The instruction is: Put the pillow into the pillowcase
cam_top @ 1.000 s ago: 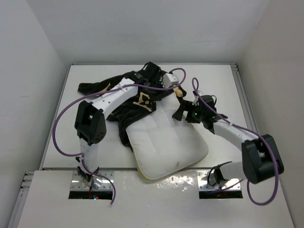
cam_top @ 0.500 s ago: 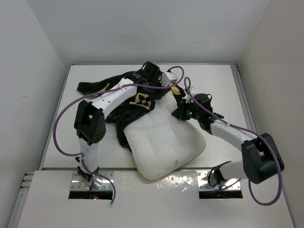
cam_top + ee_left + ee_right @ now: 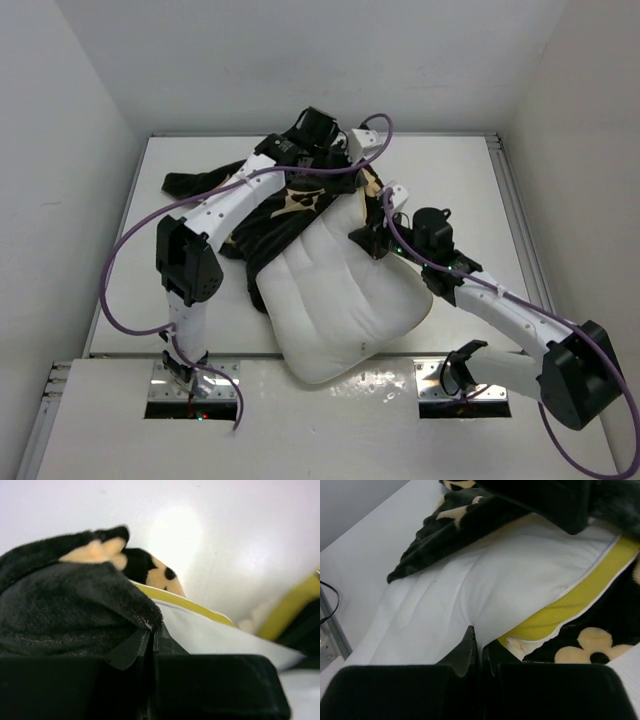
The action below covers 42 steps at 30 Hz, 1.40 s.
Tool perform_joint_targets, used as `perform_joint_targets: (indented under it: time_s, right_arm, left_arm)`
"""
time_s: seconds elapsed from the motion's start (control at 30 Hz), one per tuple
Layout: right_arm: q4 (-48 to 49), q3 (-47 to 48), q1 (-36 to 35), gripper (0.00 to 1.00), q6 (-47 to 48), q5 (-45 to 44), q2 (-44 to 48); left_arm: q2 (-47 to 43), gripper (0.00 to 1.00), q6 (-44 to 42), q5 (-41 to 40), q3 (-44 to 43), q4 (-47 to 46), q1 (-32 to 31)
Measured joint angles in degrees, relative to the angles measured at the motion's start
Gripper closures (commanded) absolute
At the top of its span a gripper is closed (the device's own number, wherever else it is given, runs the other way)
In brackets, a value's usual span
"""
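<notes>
I see a white desk (image 3: 470, 180) boxed by white walls (image 3: 300, 70), left gripper (image 3: 152, 632) pinching pillowcase (image 3: 200, 183), right gripper (image 3: 479, 642), open a second ago, now clamped on the bunched-up pillow (image 3: 340, 300).

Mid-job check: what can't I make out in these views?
Top view: pillowcase mouth, hidden beneath the left gripper.
Top view: far edge of the pillow, under the pillowcase.
Right wrist: how much fabric the right gripper pinches, buried in a pillow crease.

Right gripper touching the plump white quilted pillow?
Touching. The right wrist view shows the right gripper shut, pinching a crease of the plump white quilted pillow.
</notes>
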<state>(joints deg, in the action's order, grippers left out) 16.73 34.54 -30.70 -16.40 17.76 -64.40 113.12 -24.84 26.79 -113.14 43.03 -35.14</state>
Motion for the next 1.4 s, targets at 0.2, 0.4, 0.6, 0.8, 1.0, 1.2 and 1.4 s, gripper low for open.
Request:
perform_joint_targets:
  time_s: [0.2,0.4,0.6,0.8,1.0,1.2,1.4]
  right_arm:
    - [1.70,-3.30,3.45,1.00,-0.94,-2.49,0.59]
    - [5.09,-3.30,7.26,1.00,-5.99,-5.03,-2.23]
    - [5.05,-3.32,8.35,1.00,-10.51,-8.17,-4.66]
    - [5.22,-4.35,8.61,1.00,-14.43,-12.59,-4.70]
    - [-2.58,0.72,10.97,0.39,-17.16,-14.49,-9.77]
    - [-10.71,13.62,17.94,0.16,-17.68,-9.86,-17.99]
    - [-15.58,17.77,24.02,0.90,-16.72,-3.91,-17.94]
  left_arm:
    - [-1.99,1.00,-10.91,4.46,1.33,7.56,-2.93]
    - [-4.33,0.98,-18.38,3.93,5.38,10.36,-5.09]
    - [-6.23,0.68,-16.59,-0.07,9.27,7.48,-5.25]
    - [-7.65,0.12,-11.32,-3.65,10.84,5.31,-5.27]
    - [-9.53,0.01,-9.84,-7.96,10.88,5.60,-3.87]
    - [-15.93,1.00,-12.70,-12.15,18.21,7.02,-0.15]
    - [-24.59,1.00,-22.23,-19.78,36.85,8.04,0.35]
